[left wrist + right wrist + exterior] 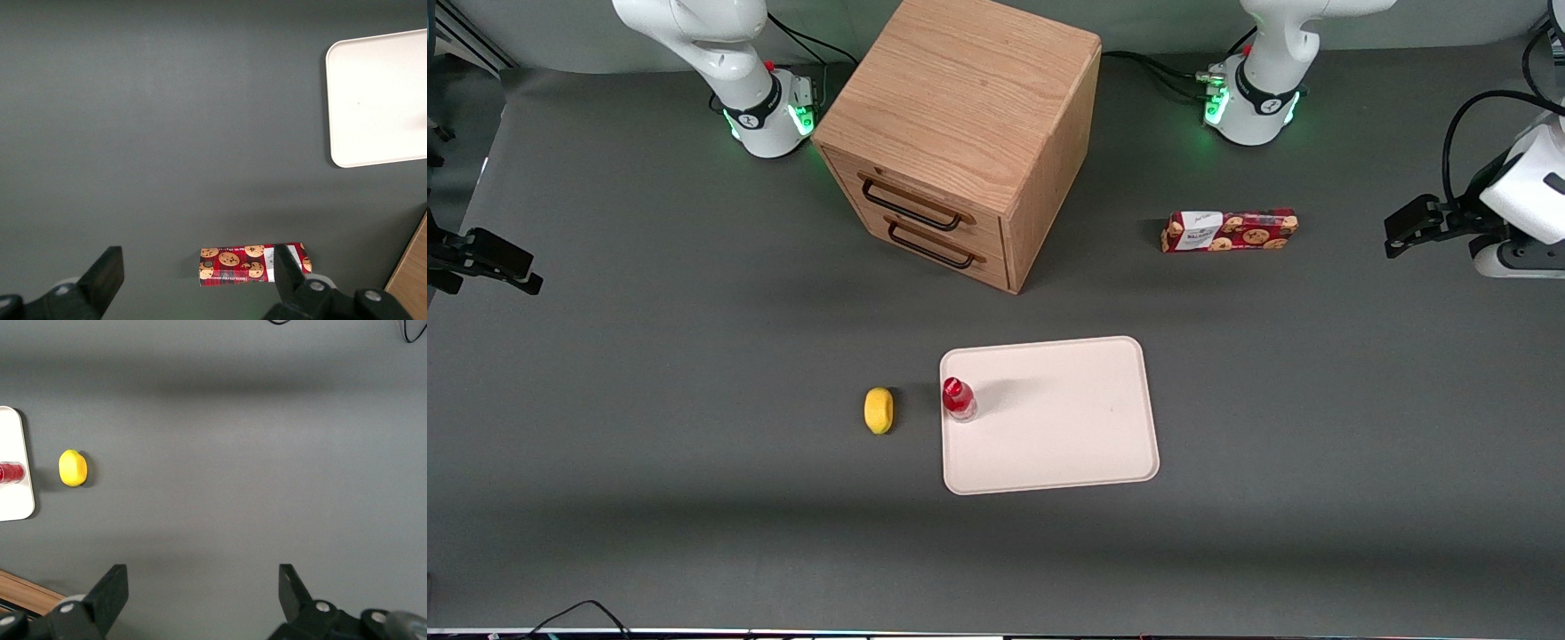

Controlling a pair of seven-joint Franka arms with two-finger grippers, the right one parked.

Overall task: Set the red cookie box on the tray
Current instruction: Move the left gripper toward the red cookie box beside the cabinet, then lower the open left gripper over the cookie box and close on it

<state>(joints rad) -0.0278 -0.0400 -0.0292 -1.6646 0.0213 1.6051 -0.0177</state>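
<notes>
Red cookie box (1229, 231) lies flat on the grey worktop (649, 356), long axis running across the front view, white label patch at the end nearer the drawer cabinet (960, 133). It's farther from the front camera than the tray (1067, 444), well apart from it, with bare worktop between.

Handling, judged: thin cardboard carton, light, stiff along its length but walls will dent if squeezed hard. Printed surface looks glossy, so somewhat slippery. Contents are brittle, so no drop at the tray.

Grasp: take it across the narrow width, near mid-length so it doesn't tip or swing. Avoid the ends, where flaps give.

Left gripper (197, 280) is raised off the worktop toward the working arm's end, clear of the box, jaws spread wide and holding nothing. In the wrist view the box (253, 263) sits between the fingers, not touched.

Tray is cream-white with a low rim. A small red-capped bottle (959, 399) stands just inside one short edge; the rest is free, enough for the box. A yellow lemon (879, 410) sits on the worktop beside the tray, past the bottle.
</notes>
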